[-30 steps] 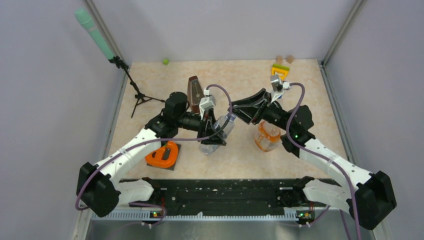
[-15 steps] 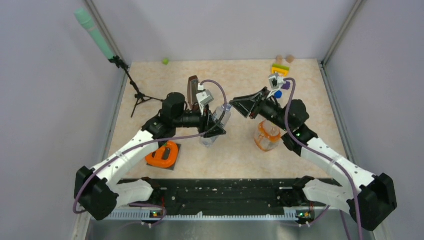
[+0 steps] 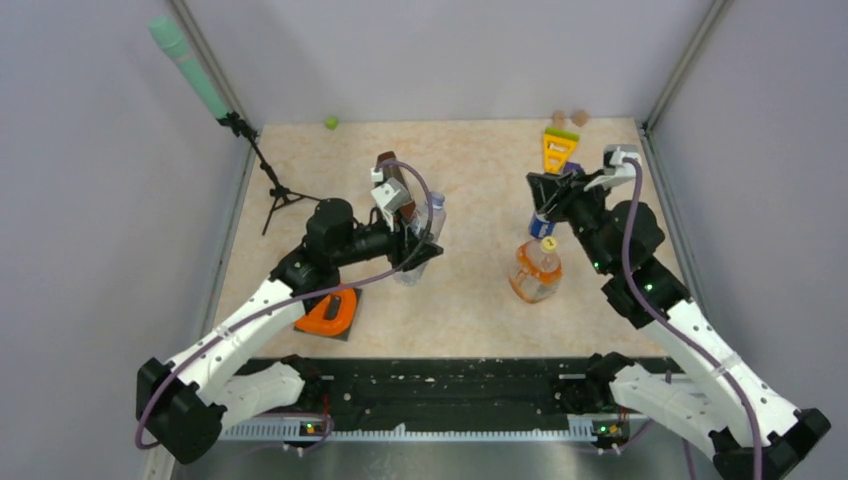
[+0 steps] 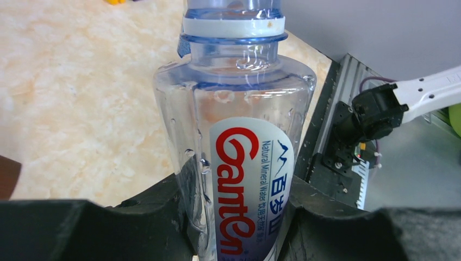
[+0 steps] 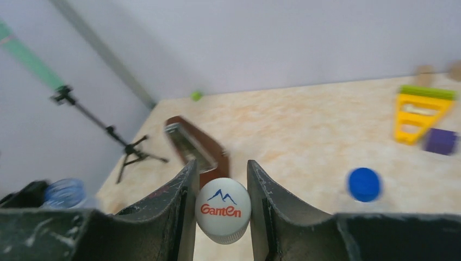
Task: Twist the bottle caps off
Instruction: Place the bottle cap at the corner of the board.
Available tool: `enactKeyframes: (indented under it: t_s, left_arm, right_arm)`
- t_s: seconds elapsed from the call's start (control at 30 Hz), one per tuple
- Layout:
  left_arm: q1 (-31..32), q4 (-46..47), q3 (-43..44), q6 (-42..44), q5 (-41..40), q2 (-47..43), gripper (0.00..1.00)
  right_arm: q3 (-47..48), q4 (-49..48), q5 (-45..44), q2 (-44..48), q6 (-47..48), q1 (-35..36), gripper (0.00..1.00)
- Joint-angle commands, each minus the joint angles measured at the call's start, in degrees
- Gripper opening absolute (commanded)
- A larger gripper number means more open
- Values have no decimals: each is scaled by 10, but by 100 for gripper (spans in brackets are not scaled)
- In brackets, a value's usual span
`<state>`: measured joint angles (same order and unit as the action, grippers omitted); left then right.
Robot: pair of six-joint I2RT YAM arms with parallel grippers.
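Observation:
My left gripper [image 3: 424, 240] is shut on the slim labelled bottle [image 3: 428, 222] and holds it upright near the table's middle. In the left wrist view the fingers [image 4: 136, 223] clamp the label of this bottle [image 4: 244, 109]; a white ring sits on its neck and the mouth is cut off by the frame. My right gripper [image 3: 540, 186] is shut on the white cap [image 5: 223, 209], held in the air apart from the bottle. The squat orange bottle [image 3: 535, 275] stands below it. A blue cap [image 5: 364, 184] sits on another bottle. I see no slim unlabelled bottle.
A brown metronome [image 3: 390, 178] stands just behind the held bottle. An orange tool [image 3: 325, 310] lies at the front left. A tripod with a green microphone [image 3: 275, 190] stands at the left wall. A yellow toy [image 3: 557, 148], a purple block [image 5: 440, 140] and wooden discs [image 3: 570, 118] are at the back right.
My right gripper has pulled away to the right and back with the white cap. My left gripper has drawn the labelled bottle towards the back and stood it more upright.

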<state>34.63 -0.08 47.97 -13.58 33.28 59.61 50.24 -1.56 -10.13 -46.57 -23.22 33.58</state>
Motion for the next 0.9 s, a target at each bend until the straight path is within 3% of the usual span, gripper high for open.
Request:
enactKeyframes:
  t_s: [0.0,0.2,0.47,0.7,0.87]
  left_arm:
    - [1,50,-13,-7,-42,-33,0]
    - [1,59,-21,-4,-61,-49,0]
    - [0,51,-25,1,-64,-67,0]
    - [0,49,-24,8,-56,-74,0]
    - [1,41,-24,16,-58,-80,0]
  right_arm:
    - [56,128,-202,10,70,-30,0]
    - [54,184,-125,16,38,-200,0]
    - [6,194,89,-41,-43,-448,0]
    - [-83,119,94,-132,-83,-495,0]
    - [-129,36,21,-198,-98,-501,0]
